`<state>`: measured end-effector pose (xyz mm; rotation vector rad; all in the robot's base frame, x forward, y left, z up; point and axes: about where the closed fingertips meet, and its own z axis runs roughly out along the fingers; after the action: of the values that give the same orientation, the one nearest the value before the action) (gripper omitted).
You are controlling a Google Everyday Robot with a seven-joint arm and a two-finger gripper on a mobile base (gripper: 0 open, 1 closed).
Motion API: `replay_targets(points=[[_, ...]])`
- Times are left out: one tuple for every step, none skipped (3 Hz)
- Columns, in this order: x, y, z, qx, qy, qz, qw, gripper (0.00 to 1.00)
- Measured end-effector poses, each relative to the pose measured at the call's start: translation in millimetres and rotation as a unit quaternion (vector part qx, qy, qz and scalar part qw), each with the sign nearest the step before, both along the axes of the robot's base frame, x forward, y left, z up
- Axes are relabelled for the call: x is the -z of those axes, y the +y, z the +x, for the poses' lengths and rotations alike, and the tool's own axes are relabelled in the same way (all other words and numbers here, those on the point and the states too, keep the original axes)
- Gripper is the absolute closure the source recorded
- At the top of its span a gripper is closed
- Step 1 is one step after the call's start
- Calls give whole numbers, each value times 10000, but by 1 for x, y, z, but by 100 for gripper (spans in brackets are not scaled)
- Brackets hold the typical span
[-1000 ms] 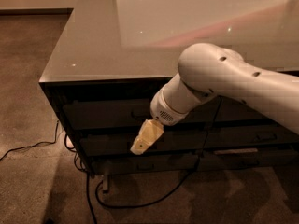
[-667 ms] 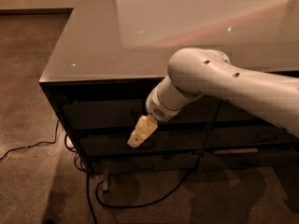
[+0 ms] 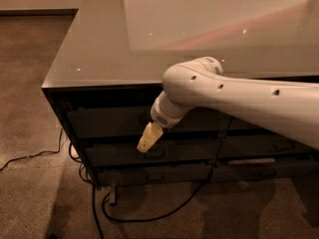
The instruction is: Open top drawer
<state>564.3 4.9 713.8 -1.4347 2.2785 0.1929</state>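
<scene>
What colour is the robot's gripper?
Pale cream-yellow. The gripper hangs in front of the dark drawer fronts; the camera view shows it best.

No readable text; none on gripper [image 3: 148, 139] at cabinet front [image 3: 109, 156]

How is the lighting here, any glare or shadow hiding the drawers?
Camera view: dim light; a pale reflection glares on the glossy grey tabletop; the dark grey-brown top drawer lies in shadow below its edge; the cream gripper, hanging in front of that drawer, is lit.

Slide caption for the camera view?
White arm reaches over the cabinet top, tool at the lower edge of the top drawer, which looks shut.
</scene>
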Motion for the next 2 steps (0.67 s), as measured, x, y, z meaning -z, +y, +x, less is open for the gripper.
replay_targets(points=[[20,-11,13,111,69,-247,9996,0],[42,-22,25,239,225,-378,9987,0]])
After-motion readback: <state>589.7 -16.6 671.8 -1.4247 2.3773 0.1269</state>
